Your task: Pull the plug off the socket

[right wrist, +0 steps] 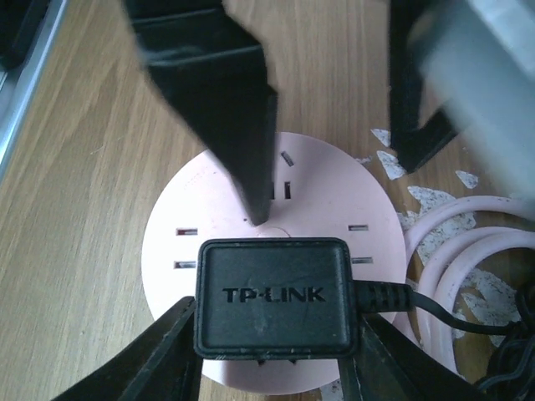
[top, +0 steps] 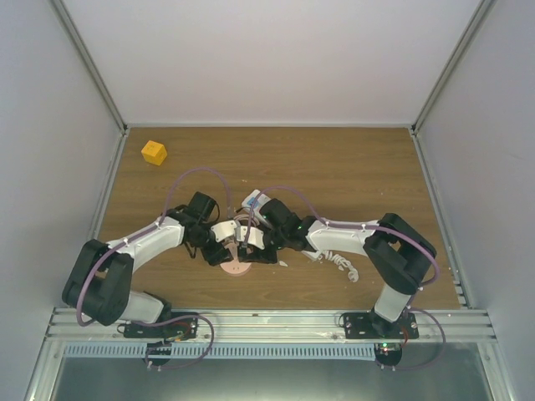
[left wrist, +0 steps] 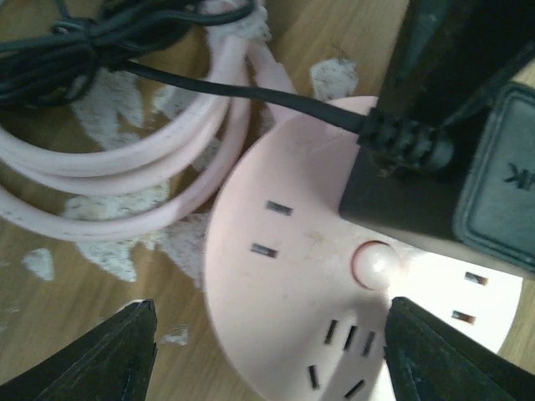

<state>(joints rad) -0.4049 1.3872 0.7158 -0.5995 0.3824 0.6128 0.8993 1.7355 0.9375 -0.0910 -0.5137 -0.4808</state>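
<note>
Pink and round, the socket (right wrist: 180, 242) lies flat on the wooden table (top: 351, 167) with the black plug (right wrist: 276, 296) seated near its edge. The right gripper (right wrist: 274, 322) clamps the plug by both sides. The left gripper (left wrist: 272, 317) is spread wide over the socket, grasping nothing. The right wrist view alone reads the plug's label (TP-LINK). Only the top view shows a yellow cube (top: 154, 152), well apart at the far left.
</note>
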